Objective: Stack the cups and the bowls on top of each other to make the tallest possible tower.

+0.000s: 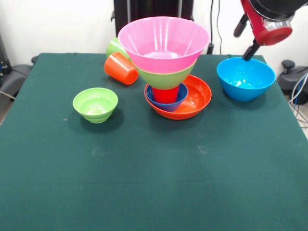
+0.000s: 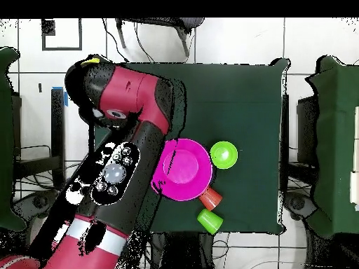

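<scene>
Wide bare green table point(image 1: 154, 183) across the lower frame. Small green bowl point(image 1: 95, 104) left of centre, upright. Tower point(image 1: 166, 67) centre: orange bowl point(image 1: 197, 98) as base, pink bowl point(image 1: 163, 41) on top, axis vertical. Orange cup point(image 1: 120, 68) on its side behind, upper left. Blue bowl point(image 1: 245, 78) right, gripper point(image 1: 250, 52) above its rim, arm point(image 1: 269, 19) angling in from the upper right; fingers open.

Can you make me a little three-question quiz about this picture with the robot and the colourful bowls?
1. True or false: the huge pink plastic bowl sits on top of the tower.
2. Which lies on its side: A) the orange plastic cup B) the small green plastic bowl?
3. What colour is the big round bowl right under the gripper?

Key: 1 true; 2 A; 3 blue.
</scene>
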Controlling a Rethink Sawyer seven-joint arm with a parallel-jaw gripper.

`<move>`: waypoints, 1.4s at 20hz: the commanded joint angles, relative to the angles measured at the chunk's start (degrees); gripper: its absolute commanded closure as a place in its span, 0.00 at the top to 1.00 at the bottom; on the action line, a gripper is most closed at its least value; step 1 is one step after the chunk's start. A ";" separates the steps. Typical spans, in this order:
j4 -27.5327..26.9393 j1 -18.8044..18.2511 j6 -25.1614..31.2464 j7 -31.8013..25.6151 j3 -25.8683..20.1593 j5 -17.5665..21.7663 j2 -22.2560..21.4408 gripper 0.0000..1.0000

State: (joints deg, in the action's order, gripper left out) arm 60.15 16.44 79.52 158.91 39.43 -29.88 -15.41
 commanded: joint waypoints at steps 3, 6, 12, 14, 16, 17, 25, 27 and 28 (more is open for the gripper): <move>12.03 3.24 -16.78 14.61 -7.16 -5.06 -0.33 1.00; 12.88 3.70 -18.97 14.51 -6.94 -5.93 -0.26 1.00; 14.10 4.44 -21.04 14.21 -7.08 -7.49 -0.14 1.00; 15.20 4.59 -21.19 12.88 -7.49 -7.58 -0.52 1.00; 16.57 4.50 -19.25 10.67 -7.77 -6.83 -1.12 1.00; 17.94 4.61 -19.98 9.87 -8.19 -7.01 -1.40 1.00; 24.41 4.96 -22.89 7.56 -10.38 -8.54 -2.79 1.00; 25.45 5.26 -24.27 7.83 -10.69 -9.25 -2.96 1.00; 25.63 5.44 -24.71 8.40 -10.71 -9.69 -2.91 1.00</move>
State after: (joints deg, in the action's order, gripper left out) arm 78.76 21.39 60.55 158.95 38.28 -37.90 -18.45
